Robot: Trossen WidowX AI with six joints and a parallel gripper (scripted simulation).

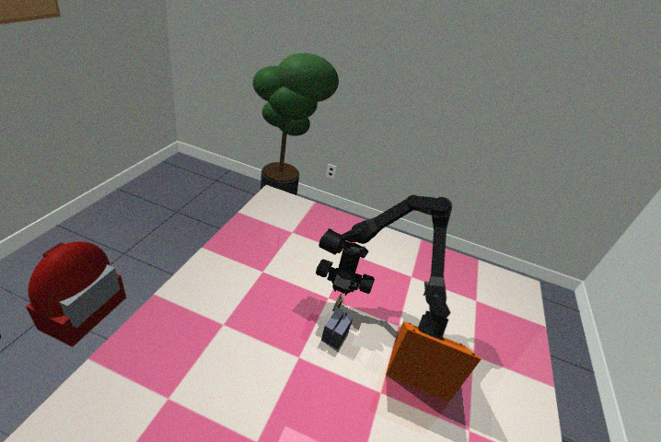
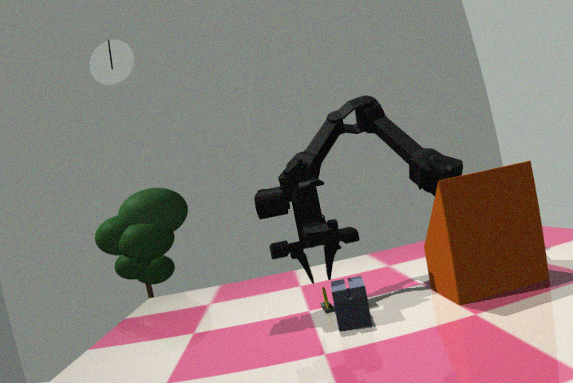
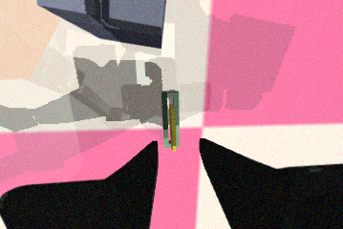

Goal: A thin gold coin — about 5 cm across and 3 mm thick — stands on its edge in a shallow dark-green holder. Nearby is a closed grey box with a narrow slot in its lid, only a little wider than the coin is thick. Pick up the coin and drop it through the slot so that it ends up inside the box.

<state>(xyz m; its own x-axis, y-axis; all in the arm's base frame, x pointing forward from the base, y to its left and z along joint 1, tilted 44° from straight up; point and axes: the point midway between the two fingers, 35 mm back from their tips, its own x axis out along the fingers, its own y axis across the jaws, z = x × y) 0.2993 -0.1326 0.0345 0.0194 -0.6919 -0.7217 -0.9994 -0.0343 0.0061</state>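
While the top view was taken, one black arm [image 1: 435, 250] was seen reaching from one orange base block [image 1: 429, 365] near the table's right edge toward the middle of the checkered table [image 1: 211, 333]. One gripper [image 1: 344, 291] hung just beyond one grey box [image 1: 336, 329], and a speck of the gold coin [image 1: 338, 301] showed just beyond the box, toward the far edge. Off the table, one potted plant [image 1: 292, 98] was seen past the far corner and one red object [image 1: 73, 291] past the left edge.

From the exterior view, the gripper [image 2: 318, 276] was seen pointing down, its two fingers part-way spread with nothing between them, the tips above and apart from the coin. One coin [image 2: 325, 296] stood upright in one dark-green holder [image 2: 326, 308], just beside the box [image 2: 351, 308]. One slot [image 2: 346, 283] was counted in the lid. One wall clock [image 2: 111, 61] was noted.

From the wrist view, two dark fingers were seen at the lower edge, with bare table in the gap. The coin [image 3: 172, 125] was seen edge-on inside the holder [image 3: 165, 119], ahead of the fingertips and nearly in line with the gap. One corner of the box [image 3: 126, 19] showed at the upper left.
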